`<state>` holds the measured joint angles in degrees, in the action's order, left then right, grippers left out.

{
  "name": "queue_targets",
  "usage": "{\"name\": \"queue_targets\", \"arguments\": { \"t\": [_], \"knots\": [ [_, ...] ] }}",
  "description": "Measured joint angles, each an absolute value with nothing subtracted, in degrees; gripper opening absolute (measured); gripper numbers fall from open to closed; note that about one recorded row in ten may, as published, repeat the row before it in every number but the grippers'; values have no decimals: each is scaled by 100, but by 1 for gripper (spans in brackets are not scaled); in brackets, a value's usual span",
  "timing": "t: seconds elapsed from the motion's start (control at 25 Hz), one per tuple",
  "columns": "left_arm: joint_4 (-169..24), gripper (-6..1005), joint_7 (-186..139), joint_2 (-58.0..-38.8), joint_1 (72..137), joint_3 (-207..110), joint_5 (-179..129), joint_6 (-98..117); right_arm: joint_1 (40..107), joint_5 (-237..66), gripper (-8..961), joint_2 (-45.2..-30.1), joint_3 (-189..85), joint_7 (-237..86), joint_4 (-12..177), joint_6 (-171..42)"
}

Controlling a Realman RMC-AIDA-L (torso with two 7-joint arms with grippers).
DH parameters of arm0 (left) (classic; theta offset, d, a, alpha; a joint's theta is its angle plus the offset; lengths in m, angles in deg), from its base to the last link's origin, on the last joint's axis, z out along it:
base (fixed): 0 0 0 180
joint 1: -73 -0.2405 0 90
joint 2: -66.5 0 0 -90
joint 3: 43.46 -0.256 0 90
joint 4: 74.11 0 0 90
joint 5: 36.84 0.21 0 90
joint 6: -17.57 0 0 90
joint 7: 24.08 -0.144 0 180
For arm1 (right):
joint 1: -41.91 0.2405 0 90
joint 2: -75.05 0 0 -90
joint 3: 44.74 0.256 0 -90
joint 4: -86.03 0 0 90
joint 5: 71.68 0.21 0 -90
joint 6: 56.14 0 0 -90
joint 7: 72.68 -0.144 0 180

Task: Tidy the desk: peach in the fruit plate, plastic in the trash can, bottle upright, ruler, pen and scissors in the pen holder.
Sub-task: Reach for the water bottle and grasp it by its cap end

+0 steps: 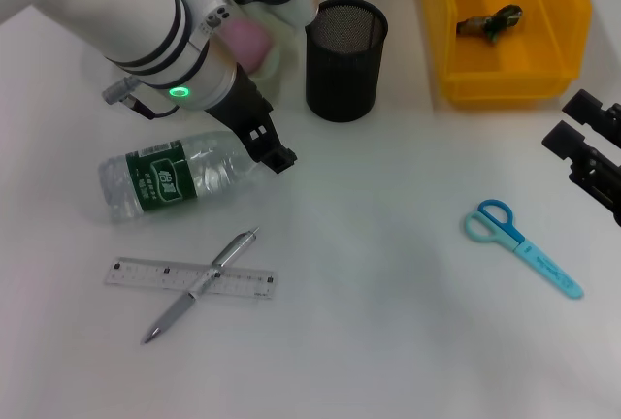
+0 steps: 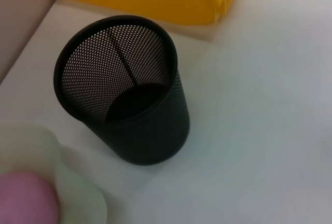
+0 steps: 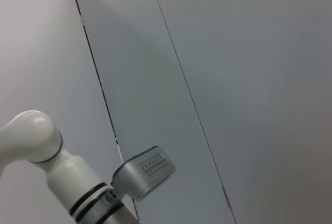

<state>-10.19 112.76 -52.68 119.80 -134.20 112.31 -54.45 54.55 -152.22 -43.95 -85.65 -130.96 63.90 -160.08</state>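
1 bottle (image 1: 170,181) lying | 1 pen (image 1: 199,286) across 1 ruler (image 1: 189,278) | 1 scissors (image 1: 522,247) | left gripper (image 1: 277,159): claw state untellable, right gripper (image 1: 592,152): part open

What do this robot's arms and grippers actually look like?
The left arm is thick, white and rounded, with black rings at a joint, a glowing green light and a small grey cable plug. It narrows to a black left gripper. At the table's right edge, the right gripper is black and blocky.
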Motion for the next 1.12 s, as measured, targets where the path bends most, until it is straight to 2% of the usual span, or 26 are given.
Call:
{"name": "queue_targets", "arguments": {
  "t": [1.12],
  "knots": [
    [-1770, 719, 11679, -5267, 12390, -14183, 11795, -5076, 5625, -15227, 593, -4395, -8569, -13095, 6608, -15946]
  ]
}}
